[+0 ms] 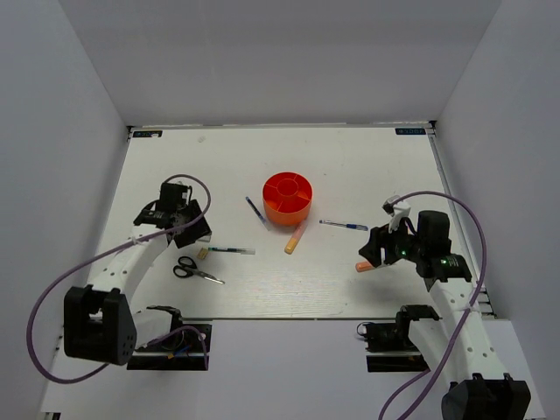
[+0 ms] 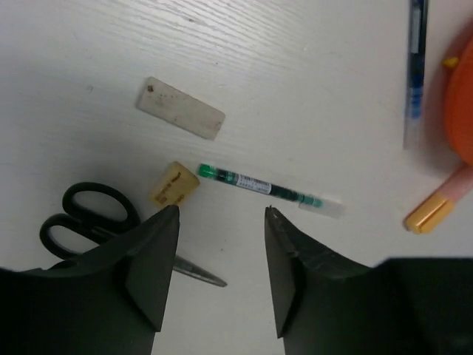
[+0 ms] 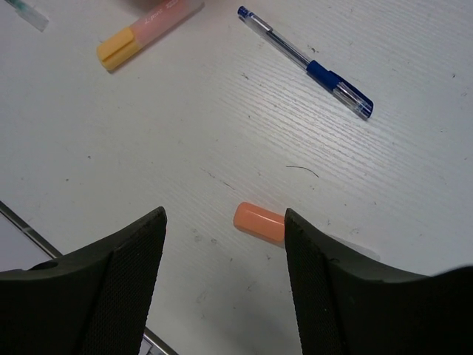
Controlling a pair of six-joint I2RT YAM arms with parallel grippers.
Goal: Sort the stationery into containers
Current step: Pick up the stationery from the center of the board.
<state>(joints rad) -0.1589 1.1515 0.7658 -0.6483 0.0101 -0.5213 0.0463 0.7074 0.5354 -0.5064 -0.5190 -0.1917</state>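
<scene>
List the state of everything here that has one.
Left gripper, jaws open, empty.
Right gripper, jaws open, empty.
Tub, upright, compartments look empty.
Scissors, closed, lying flat.
Yellow marker, capped, lying beside the tub.
Orange marker, lying flat, partly hidden.
Green pen, lying loose.
Blue pen, lying loose.
Dark pen, lying loose beside the tub.

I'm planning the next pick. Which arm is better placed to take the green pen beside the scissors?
Left. Its open end effector hangs by the green pen, which lies just ahead. The right end effector is across the table, over an orange marker.
</scene>
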